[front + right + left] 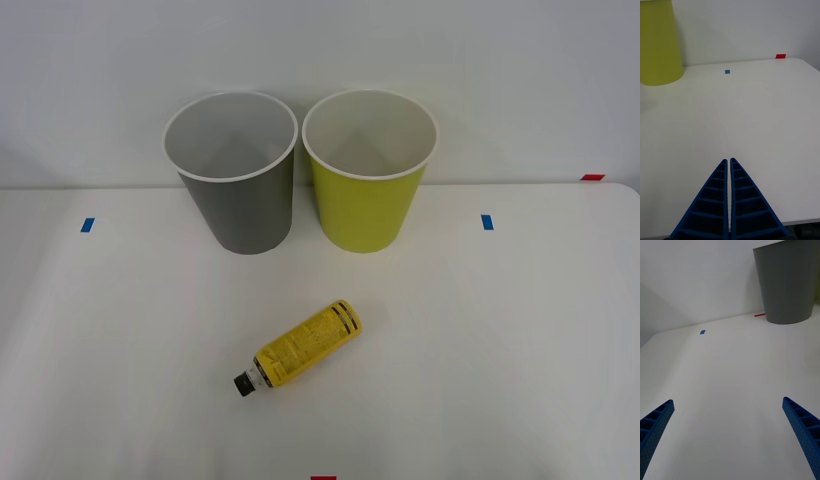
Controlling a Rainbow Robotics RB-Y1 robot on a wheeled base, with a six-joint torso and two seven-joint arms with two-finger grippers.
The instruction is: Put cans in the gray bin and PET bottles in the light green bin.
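From above, the gray bin (pixel 233 172) and the light green bin (pixel 369 170) stand upright side by side at the table's (pixel 520 360) far edge, gray at the green one's nine o'clock, rims nearly touching. The PET bottle (pixel 300 347) lies on its side at six o'clock of the pair, well apart from both, black cap pointing toward seven o'clock.

At my right wrist, my right gripper (pixel 730 162) has its blue fingers pressed together, holding nothing, over bare table; the light green bin (pixel 658 45) stands near eleven o'clock.

At my left wrist, my left gripper (pixel 728 408) is spread wide and empty, the gray bin (pixel 789 283) at one o'clock.
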